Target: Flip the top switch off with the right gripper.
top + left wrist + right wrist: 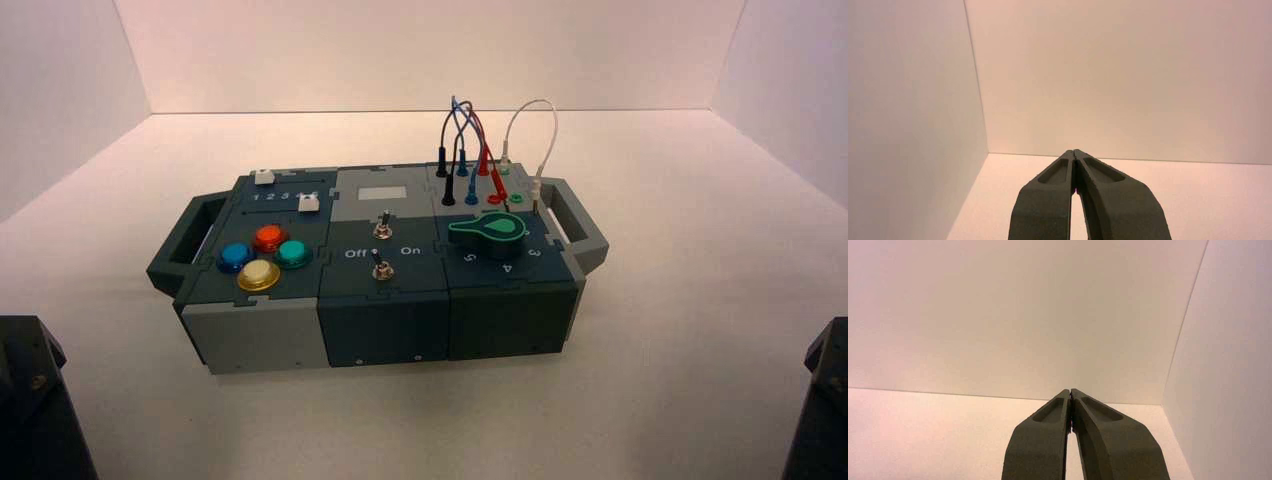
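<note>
Two dark grey tapered fingers of the right claw (1071, 390) meet at a point in the right wrist view, closed with nothing between them. Beyond their tips are the pale surface (938, 435) and pale walls (1048, 315).

In the left wrist view, the matching left claw (1073, 150) is also closed and holds nothing, its tips pointing toward similar pale walls.

In the high view, a black section of the right arm (828, 400) shows at the lower right edge and one of the left arm (38, 400) at the lower left; both arms are parked. The grey and dark modular box (388, 325) sits between the two sides, ahead of these sections and well apart from them. The top switch (383, 230), a small metal toggle on a hex nut, is in its middle column, left of and farther ahead than the right arm's section, just in front of the pale rectangular plate (382, 193). A matching lower toggle (382, 271) is nearer the robot.

Toward the right claw's side are a dark, green-edged knob (489, 233) and, behind it, black, blue, red and white wires (478, 125). Toward the left claw's side are four round buttons (269, 238), red, blue, green and yellow, and two white sliders (309, 203).
</note>
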{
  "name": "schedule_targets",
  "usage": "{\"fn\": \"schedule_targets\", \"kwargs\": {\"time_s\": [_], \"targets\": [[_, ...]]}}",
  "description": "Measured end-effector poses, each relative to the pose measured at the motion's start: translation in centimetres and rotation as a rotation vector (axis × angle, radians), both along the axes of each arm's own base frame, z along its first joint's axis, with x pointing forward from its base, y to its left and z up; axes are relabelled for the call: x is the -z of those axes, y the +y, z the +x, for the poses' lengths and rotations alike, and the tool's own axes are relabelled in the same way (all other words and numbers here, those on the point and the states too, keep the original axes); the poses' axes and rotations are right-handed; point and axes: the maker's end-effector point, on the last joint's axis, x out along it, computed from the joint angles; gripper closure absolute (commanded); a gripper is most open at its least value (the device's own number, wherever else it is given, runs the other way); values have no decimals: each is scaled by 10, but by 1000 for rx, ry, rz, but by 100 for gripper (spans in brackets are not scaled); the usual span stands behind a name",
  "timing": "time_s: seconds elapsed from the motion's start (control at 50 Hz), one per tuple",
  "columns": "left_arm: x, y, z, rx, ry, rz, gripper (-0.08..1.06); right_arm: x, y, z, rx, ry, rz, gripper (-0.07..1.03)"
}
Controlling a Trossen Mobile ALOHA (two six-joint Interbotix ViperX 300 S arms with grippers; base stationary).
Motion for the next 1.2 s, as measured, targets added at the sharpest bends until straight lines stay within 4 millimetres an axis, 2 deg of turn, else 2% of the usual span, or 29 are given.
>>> {"fn": "schedule_targets", "kwargs": {"time_s": [0.38, 0.5, 0.7, 0.8, 0.84, 0.86, 0.94, 1.0, 1.2], "targets": [[0, 0, 0, 0, 2, 0, 100, 0, 0, 0, 0, 2, 1, 98], [9, 0, -1, 1, 49, -5, 101, 4, 4, 0, -15, 21, -1, 98], [46, -26, -2, 96, 397, -27, 101, 23, 39, -3, -148, 145, -17, 98], [80, -39, -11, 143, 610, -16, 101, 34, 57, -5, -214, 236, -32, 98], [84, -41, -12, 151, 633, -13, 101, 38, 64, -6, -238, 273, -36, 98], [94, -45, -16, 166, 691, -7, 101, 41, 70, -6, -257, 317, -34, 98], [110, -51, -23, 193, 790, 6, 101, 50, 84, -6, -293, 421, -37, 98], [118, -56, -27, 209, 842, 11, 101, 55, 92, -6, -312, 481, -38, 98], [140, -65, -38, 219, 1013, -31, 101, 98, 133, -9, -400, 766, -63, 98]]}}
